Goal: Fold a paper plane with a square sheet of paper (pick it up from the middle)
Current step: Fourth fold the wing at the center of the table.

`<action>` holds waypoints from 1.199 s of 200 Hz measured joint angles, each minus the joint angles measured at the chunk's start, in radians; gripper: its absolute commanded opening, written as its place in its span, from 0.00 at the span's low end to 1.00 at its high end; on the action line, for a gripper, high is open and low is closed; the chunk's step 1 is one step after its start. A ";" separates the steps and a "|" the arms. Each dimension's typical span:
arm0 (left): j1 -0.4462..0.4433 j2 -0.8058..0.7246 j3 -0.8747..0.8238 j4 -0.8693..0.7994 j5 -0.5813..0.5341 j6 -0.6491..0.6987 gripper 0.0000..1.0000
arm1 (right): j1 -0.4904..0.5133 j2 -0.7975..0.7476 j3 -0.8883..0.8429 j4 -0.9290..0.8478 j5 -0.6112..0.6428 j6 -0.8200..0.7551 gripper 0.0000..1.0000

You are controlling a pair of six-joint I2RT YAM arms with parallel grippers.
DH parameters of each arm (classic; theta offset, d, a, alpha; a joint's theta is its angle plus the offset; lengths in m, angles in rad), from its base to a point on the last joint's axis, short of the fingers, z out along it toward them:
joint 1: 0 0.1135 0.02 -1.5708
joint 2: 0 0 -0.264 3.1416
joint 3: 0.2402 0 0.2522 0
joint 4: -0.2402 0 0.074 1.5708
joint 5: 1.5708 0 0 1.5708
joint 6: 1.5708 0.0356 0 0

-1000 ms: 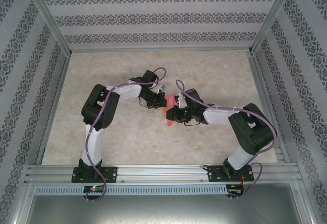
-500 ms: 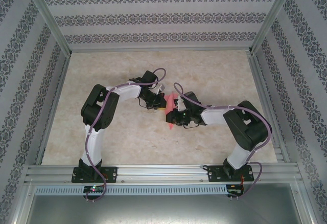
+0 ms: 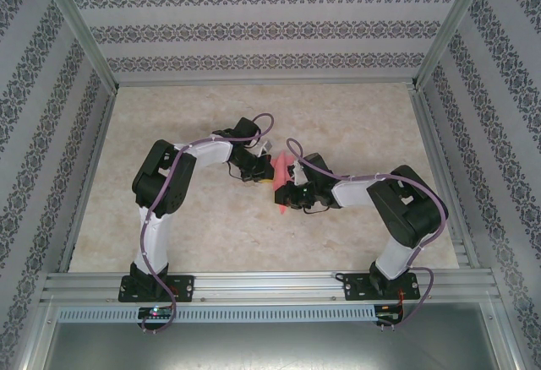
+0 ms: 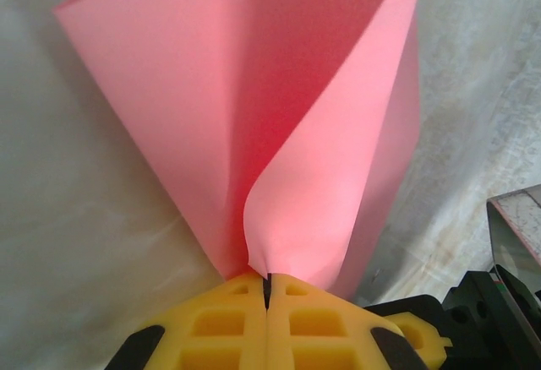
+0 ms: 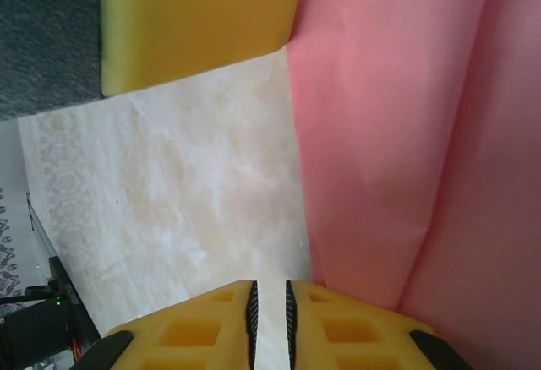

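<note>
Looking from above, the pink sheet of paper (image 3: 282,165) hung over the middle of the marbled table (image 3: 363,116), with open room all round. Closer in, the left gripper (image 4: 267,279) pinched its smooth, cone-curled corner. The right gripper (image 5: 270,287) stood a slit apart and empty, with the paper's edge just beside it.

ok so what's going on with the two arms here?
Paper-plane folding, mid-job. The left gripper is shut on the pink sheet of paper, pinching it at one spot so it fans out in loose, curved folds over the table. The right gripper sits right beside the sheet, its jaws a narrow slit apart with nothing between them. The sheet is not yet a crisp dart shape.
</note>
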 measured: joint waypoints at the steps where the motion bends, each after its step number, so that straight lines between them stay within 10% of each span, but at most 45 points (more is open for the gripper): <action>1: 0.000 0.000 0.000 0.000 0.000 0.000 0.00 | 0.000 0.000 0.000 0.000 0.000 0.000 0.20; 240: 0.009 -0.007 -0.008 -0.023 -0.019 0.031 0.00 | -0.053 -0.036 -0.117 0.244 -0.082 0.159 0.24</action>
